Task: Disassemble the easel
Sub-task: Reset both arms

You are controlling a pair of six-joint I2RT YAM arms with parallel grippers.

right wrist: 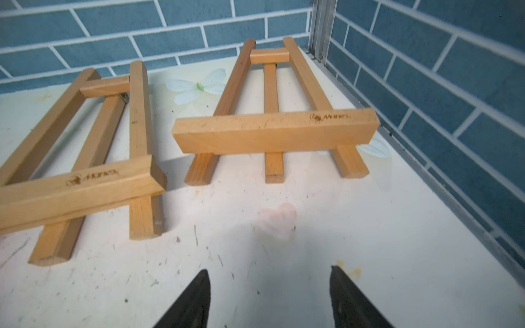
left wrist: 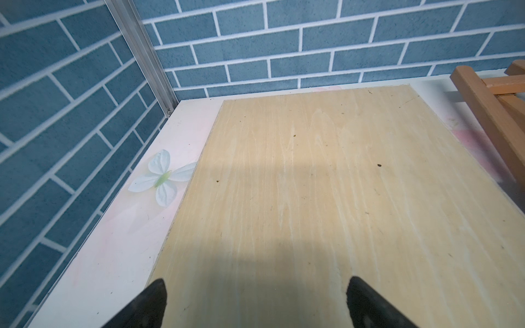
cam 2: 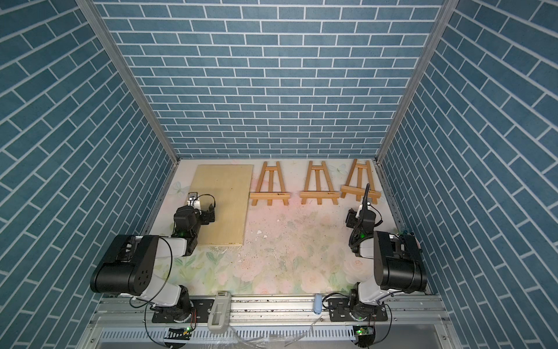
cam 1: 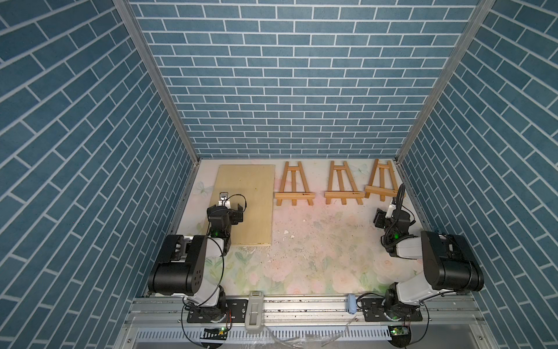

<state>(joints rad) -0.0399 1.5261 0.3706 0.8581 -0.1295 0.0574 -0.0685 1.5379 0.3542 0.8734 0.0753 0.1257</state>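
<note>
Left claw [left wrist: 257, 281] spread wide, empty, over plywood board [left wrist: 312, 184]; right claw [right wrist: 269, 271] part-spread facing easel [right wrist: 272, 130] farthest from board, likely lining up grab.

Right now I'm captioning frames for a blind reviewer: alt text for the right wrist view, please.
Two wooden easels lie flat on the scuffed table: the full easel near the blue brick wall, the cropped easel beside it. The open right claw hangs short of both, empty.

Floral table [cam 1: 317, 256] with plywood board [cam 1: 250, 205], three flat easels [cam 1: 344, 195], perhaps crumbs [cam 1: 286, 232].
</note>
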